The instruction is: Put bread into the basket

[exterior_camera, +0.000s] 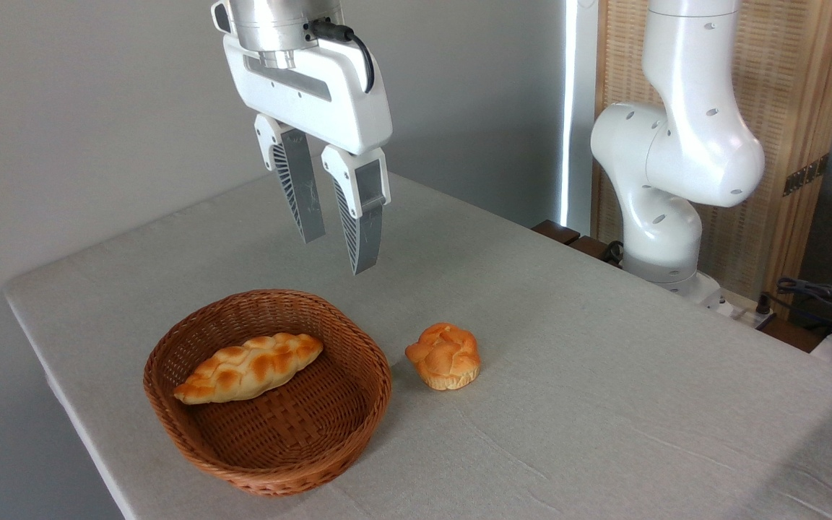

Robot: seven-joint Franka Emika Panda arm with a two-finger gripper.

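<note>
The 2 grey fingers (299,189) of the gripper (336,253) point down and are spread wide, with a wide gap between their tips. Nothing is held between them. They hang in the air, high above the table (568,375), and touch nothing. The gripper's white body sits above the fingers, with a black cable looping at its top. The bread (250,367) lies below the fingers and a bit to the left, well apart from them. It is a long, braided, golden-brown loaf with pointed ends. It rests inside the basket (271,473), on the woven floor, toward the back and left side. One pointed end of the loaf sits near the left wall of the basket, and the other end points to the back right. The basket is oval, shallow and reddish-brown, and it stands near the front left corner of the table. Just to the right of the basket, on the bare cloth, sits 1 small round bun (445,355). The bun is orange and knotted, and it does not touch the basket. Farther right, at the back edge of the table, stands the white arm (676,159) on its base.
</note>
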